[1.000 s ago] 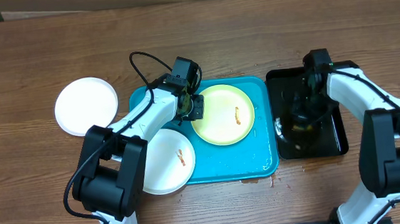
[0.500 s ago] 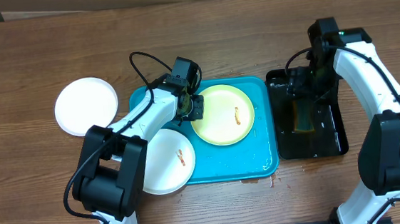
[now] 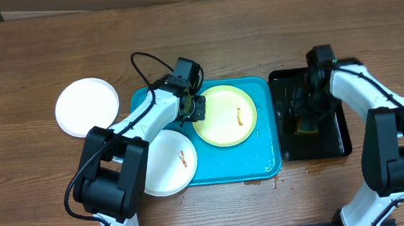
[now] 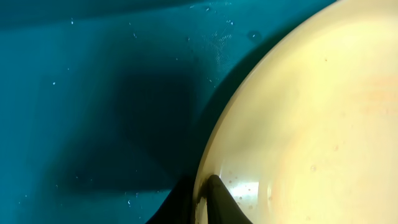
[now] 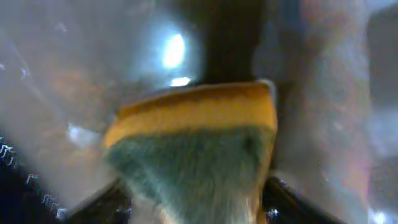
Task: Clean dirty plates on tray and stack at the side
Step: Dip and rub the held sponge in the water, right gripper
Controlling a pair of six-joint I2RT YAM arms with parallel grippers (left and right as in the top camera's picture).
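The turquoise tray point(image 3: 224, 165) lies mid-table. A pale yellow-green plate point(image 3: 221, 122) with an orange smear lies on it. My left gripper point(image 3: 194, 108) is shut on this plate's left rim; in the left wrist view the fingers point(image 4: 202, 202) pinch the rim of the plate point(image 4: 311, 124) over the tray point(image 4: 93, 93). A white smeared plate point(image 3: 164, 163) overlaps the tray's left edge. A clean white plate point(image 3: 87, 107) lies on the table at the left. My right gripper point(image 3: 307, 123) is part open around a yellow-green sponge point(image 5: 196, 143) over the black tray point(image 3: 334, 142).
The narrow black tray stands right of the turquoise tray, with wet glints in the right wrist view. A small wet spot lies on the wood below the turquoise tray's front right corner point(image 3: 259, 183). Bare wooden table surrounds everything.
My right arm swung to the far edge of the black tray and came back down over its middle to the sponge. The left arm and plates have not moved.
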